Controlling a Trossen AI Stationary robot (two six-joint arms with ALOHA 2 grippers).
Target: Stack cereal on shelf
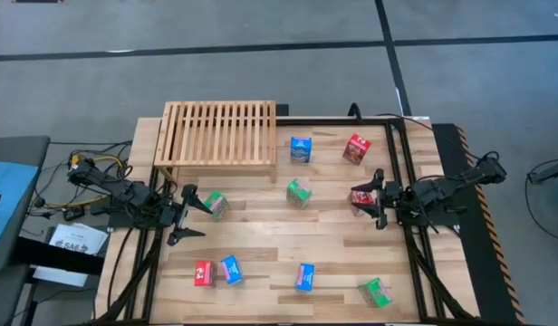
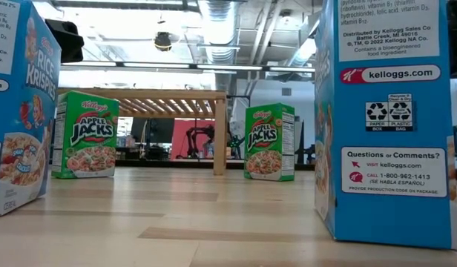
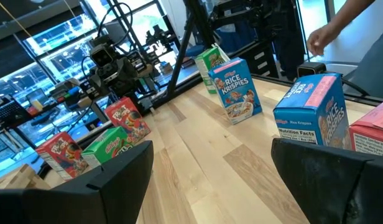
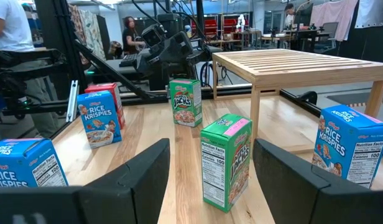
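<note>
The slatted wooden shelf (image 1: 220, 133) stands on its legs at the table's far left. Several small cereal boxes stand upright on the planks: blue (image 1: 301, 149) and red (image 1: 357, 148) at the far side, green (image 1: 300, 192) in the middle, and green (image 1: 216, 205) just beyond my left gripper. Red (image 1: 204, 273), blue (image 1: 231, 270), blue (image 1: 304, 277) and green (image 1: 376, 292) stand along the near side. My left gripper (image 1: 190, 217) hovers open at the left. My right gripper (image 1: 377, 199) hovers open at the right, with a red box (image 1: 361, 201) by its fingertips.
Black frame rails (image 1: 401, 163) run along the table's sides and far edge. Green boxes stand on the planks between the two grippers (image 1: 288, 231). A person's hand (image 3: 322, 37) shows beyond the table's near side, and people stand in the room behind (image 4: 8, 25).
</note>
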